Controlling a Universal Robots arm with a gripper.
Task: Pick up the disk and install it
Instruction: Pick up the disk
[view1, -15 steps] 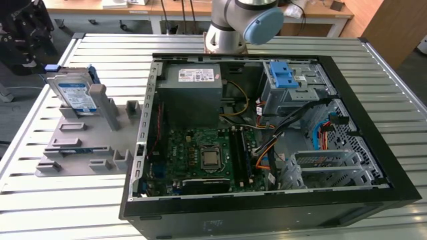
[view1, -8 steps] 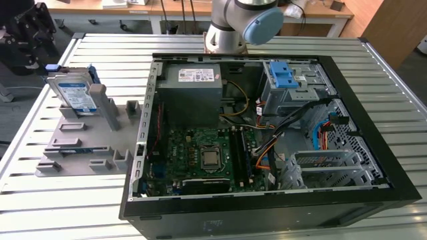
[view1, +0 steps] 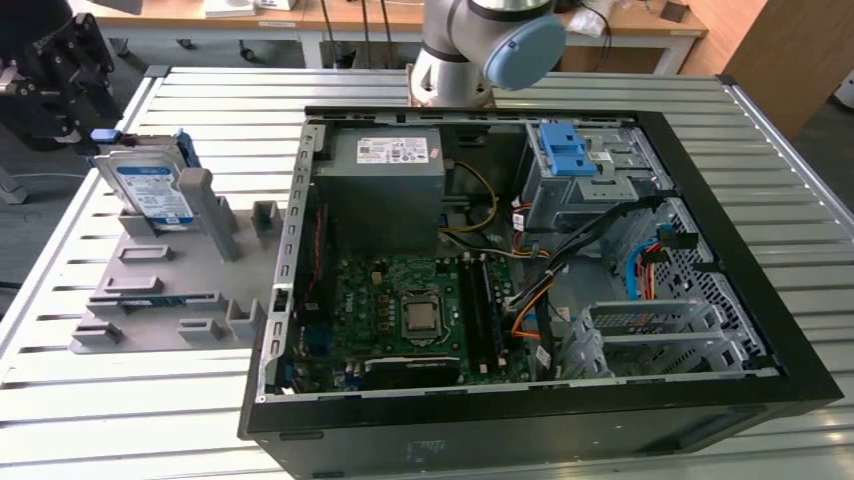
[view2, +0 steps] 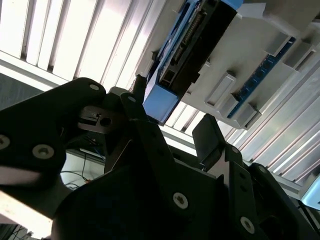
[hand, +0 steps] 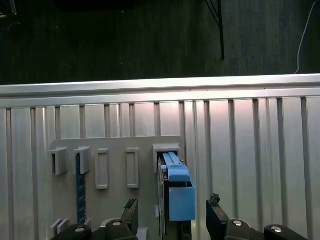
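Note:
The disk (view1: 144, 187) stands on edge in a slot of the grey holder plate (view1: 160, 300), at the exterior view's left. It is silver with a white-and-blue label and a blue carrier bracket (hand: 178, 192). My black gripper (view1: 83, 112) hangs just beyond the disk's far end. In both wrist views its fingers are open, one on each side of the bracket's blue end (view2: 161, 101). In the first wrist view the gripper (hand: 173, 206) straddles that end with a gap on both sides, and one fingertip (hand: 215, 201) stands apart from the bracket.
An open computer case (view1: 721, 395) lies on the slatted metal table (view1: 120, 420). Inside are a grey power-supply box (view1: 387, 190), a motherboard (view1: 414, 310) and a grey cage with blue latches (view1: 574, 152). The arm's base (view1: 481, 45) stands behind the case.

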